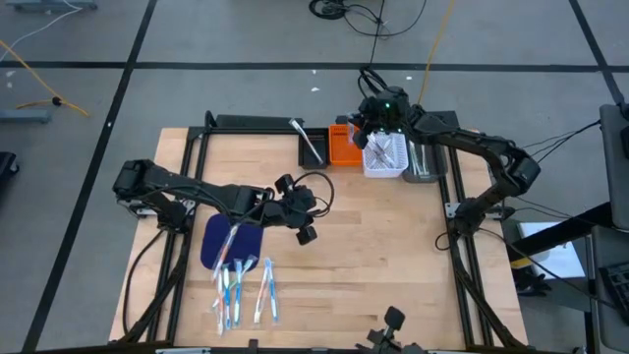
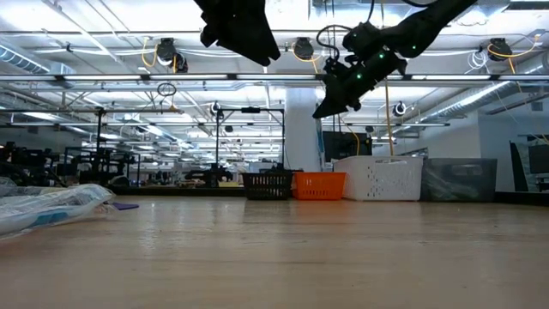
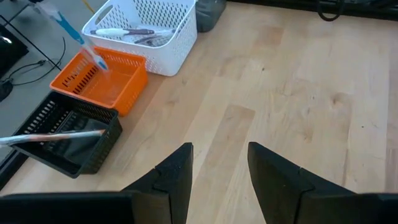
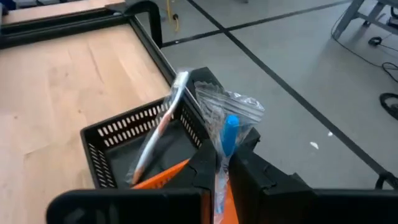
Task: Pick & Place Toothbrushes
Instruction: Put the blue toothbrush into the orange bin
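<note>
Several wrapped toothbrushes (image 1: pixel 241 285) lie in a loose heap on the table, partly on a dark blue mat (image 1: pixel 221 241) at the near left. My right gripper (image 1: pixel 366 133) hangs over the far bins, above the orange bin (image 1: pixel 344 149), shut on a blue toothbrush (image 4: pixel 229 134) in a clear wrapper. A toothbrush (image 4: pixel 160 127) leans with one end on the rim of the black bin (image 1: pixel 314 147). Others lie in the white bin (image 3: pixel 134 31). My left gripper (image 3: pixel 221 149) is open over the middle of the table (image 1: pixel 393 256), with nothing between its fingers. My right gripper pinches the wrapped blue toothbrush between its two fingers (image 4: pixel 205 163), with the brush lying along them. The blue end (image 4: pixel 230 124) and the crumpled wrapper stick out past the fingertips. In the left wrist view the brush (image 3: pixel 79 36) hangs tilted, lifted clear above the orange bin.
The black, orange and white bins stand in a row at the table's far edge, with a clear grey bin (image 1: pixel 423 162) at the right end. Black frame rails (image 1: pixel 192 167) run along the table's sides. Bare wood lies between the heap and the bins.
</note>
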